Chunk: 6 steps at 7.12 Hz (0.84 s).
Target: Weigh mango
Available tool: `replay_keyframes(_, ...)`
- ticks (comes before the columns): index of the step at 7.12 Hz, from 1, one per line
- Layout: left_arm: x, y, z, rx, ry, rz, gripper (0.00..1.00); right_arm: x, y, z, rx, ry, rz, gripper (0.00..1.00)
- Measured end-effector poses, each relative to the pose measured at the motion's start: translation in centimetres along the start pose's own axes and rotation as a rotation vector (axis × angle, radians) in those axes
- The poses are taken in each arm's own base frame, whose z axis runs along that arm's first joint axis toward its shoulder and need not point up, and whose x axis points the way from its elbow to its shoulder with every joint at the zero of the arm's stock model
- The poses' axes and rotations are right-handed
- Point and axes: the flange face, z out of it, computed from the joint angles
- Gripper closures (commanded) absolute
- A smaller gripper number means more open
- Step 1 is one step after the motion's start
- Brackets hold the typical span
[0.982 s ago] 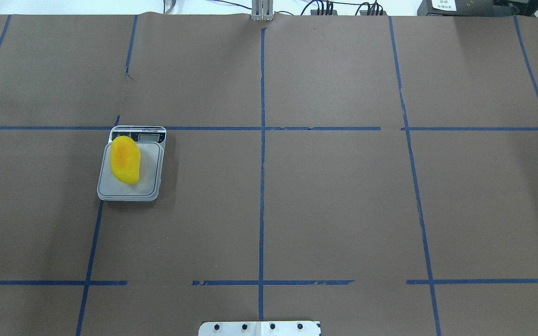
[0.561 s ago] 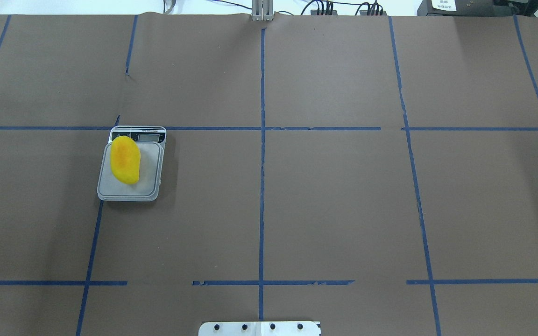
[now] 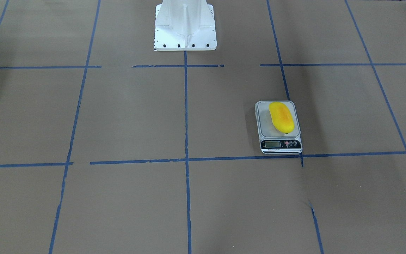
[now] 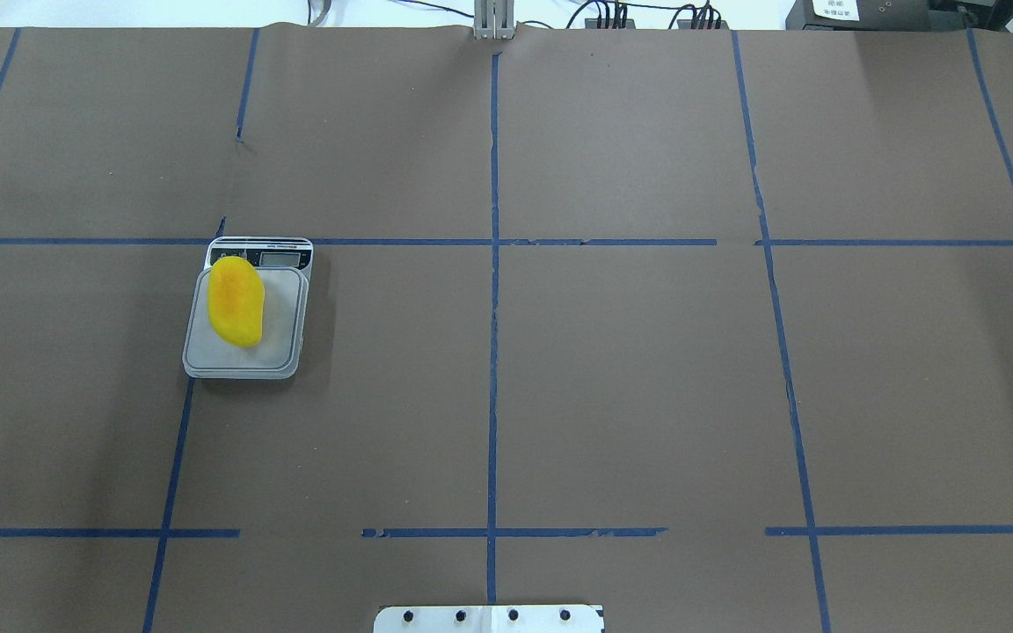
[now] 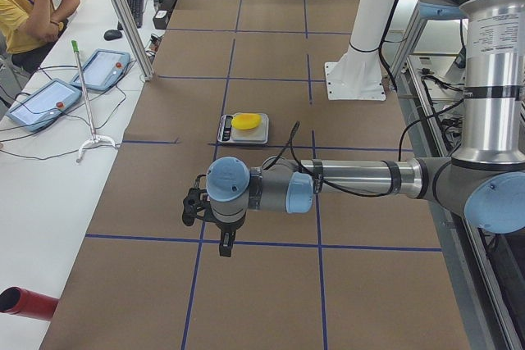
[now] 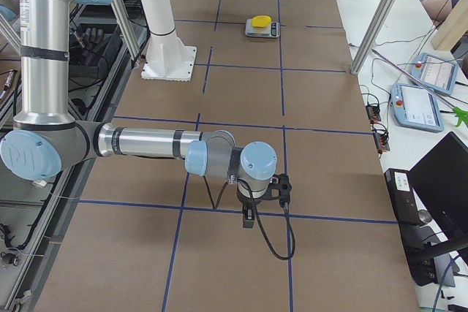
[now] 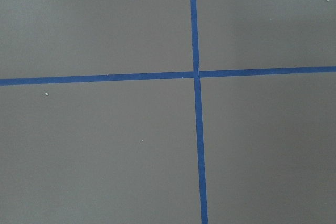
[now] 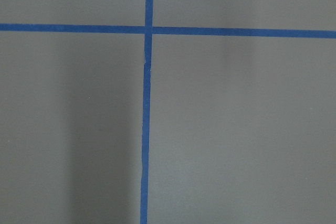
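The mango (image 4: 236,301), bright yellow with an orange blush, lies on the platform of a small grey digital scale (image 4: 282,356) on the robot's left half of the table. It also shows in the front view (image 3: 281,117), where the scale's display (image 3: 272,144) faces the camera, and in the side views (image 5: 248,122) (image 6: 259,21). My left gripper (image 5: 191,206) hangs over bare table away from the scale. My right gripper (image 6: 283,188) is far from the scale. They show only in the side views, so I cannot tell whether they are open or shut. Both wrist views show only brown paper and blue tape.
The white robot pedestal (image 3: 185,24) stands at the table's robot side. Blue tape lines (image 4: 493,352) grid the brown paper. An operator (image 5: 33,2) and teach pendants (image 5: 98,67) (image 6: 424,71) are on side benches. A metal post (image 5: 123,14) stands at the table's edge.
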Motion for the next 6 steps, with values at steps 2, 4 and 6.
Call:
replay_keyframes(2, 0.7, -0.6, -0.7, 0.021, -0.004, 0.023, 0.00, 0.0, 0.0, 0.0, 0.000, 0.000, 0.000, 0.00)
replay_keyframes(4, 1.8, -1.3, -1.8, 0.044, -0.009, 0.052, 0.00, 0.0, 0.0, 0.0, 0.000, 0.000, 0.000, 0.00)
replay_keyframes(6, 2.0, -1.4, -1.9, 0.047, -0.009, 0.055, 0.00, 0.0, 0.0, 0.0, 0.000, 0.000, 0.000, 0.00)
